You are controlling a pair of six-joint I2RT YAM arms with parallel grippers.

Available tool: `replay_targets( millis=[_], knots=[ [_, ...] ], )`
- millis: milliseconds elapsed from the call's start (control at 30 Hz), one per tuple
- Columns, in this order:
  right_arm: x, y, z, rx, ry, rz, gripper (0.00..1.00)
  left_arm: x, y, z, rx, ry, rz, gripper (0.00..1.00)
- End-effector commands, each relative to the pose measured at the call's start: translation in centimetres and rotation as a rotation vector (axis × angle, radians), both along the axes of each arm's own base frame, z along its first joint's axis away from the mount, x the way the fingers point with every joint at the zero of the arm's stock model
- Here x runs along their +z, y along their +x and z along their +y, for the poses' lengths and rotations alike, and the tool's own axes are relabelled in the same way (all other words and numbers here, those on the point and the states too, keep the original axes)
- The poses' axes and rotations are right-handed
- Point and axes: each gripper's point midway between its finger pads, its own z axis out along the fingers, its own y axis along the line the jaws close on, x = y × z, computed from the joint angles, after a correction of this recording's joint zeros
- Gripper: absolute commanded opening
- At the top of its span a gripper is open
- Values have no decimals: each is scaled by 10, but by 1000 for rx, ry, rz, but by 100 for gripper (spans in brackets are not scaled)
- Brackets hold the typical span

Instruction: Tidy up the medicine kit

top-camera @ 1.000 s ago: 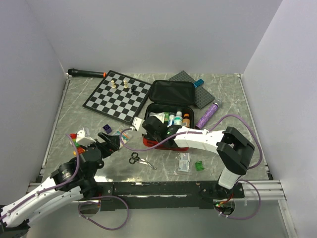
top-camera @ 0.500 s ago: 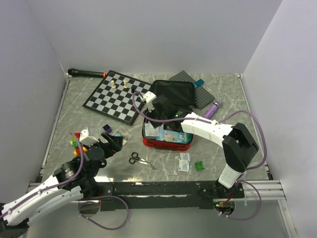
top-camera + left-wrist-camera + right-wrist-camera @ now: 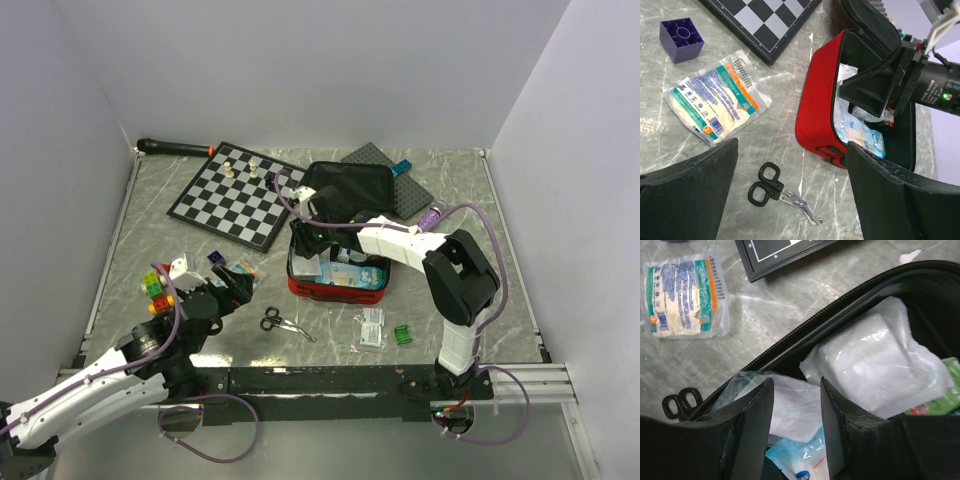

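The red medicine kit (image 3: 338, 284) lies open mid-table, its black lid (image 3: 347, 188) folded back. It holds white and blue packets and small bottles. My right gripper (image 3: 305, 233) is open over the kit's left end. In the right wrist view its fingers (image 3: 754, 430) straddle a clear plastic packet (image 3: 795, 402), beside a white wrapped pad (image 3: 880, 365). My left gripper (image 3: 238, 286) is open and empty, left of the kit (image 3: 822, 110). Black-handled scissors (image 3: 774, 187) lie on the table beyond its jaws. A gauze packet (image 3: 715, 102) lies further left.
A chessboard (image 3: 238, 195) with a few pieces lies at the back left, with a black tool (image 3: 175, 147) behind it. A grey baseplate (image 3: 405, 190) and purple tube (image 3: 432, 215) are at the back right. Sachets (image 3: 372, 328) and a green block (image 3: 402, 335) lie in front. A purple block (image 3: 681, 36) is at the left.
My right gripper moved from the kit's front-left edge back over the kit's left end. My left gripper shifted slightly right.
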Motion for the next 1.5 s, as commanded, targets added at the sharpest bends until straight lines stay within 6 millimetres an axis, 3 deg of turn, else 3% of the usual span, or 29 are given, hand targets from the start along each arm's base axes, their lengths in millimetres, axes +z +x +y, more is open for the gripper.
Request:
replay_targets(
  millis=[0,333,500,667,833,933,1000,1167,1267,1467],
  knots=[
    [16,-3,15,47,78,21,49,13,5,-8,-11,-18,-33,93],
    [7,-39,-4,38,91,108,45,16,12,-17,-32,25,-44,94],
    [17,-49,-15,22,97,90,45,16,13,-20,-37,37,-40,94],
    [33,-39,-28,-58,75,20,50,18,15,-23,-43,27,-47,94],
    [15,-27,-36,-112,-36,56,49,17,16,-26,-46,34,-38,94],
    [8,-30,-36,-115,-47,86,45,18,16,-26,-44,36,-31,94],
    [14,-34,-42,-143,-18,56,45,18,16,-26,-44,39,-30,94],
    [71,-37,-84,-321,36,-113,47,27,15,-39,-127,40,-74,94],
    [74,-56,-107,-386,8,-91,47,26,16,-50,-171,57,-68,94],
    [23,-136,-126,-359,-209,49,48,11,18,-61,-185,71,-21,94]
  ],
)
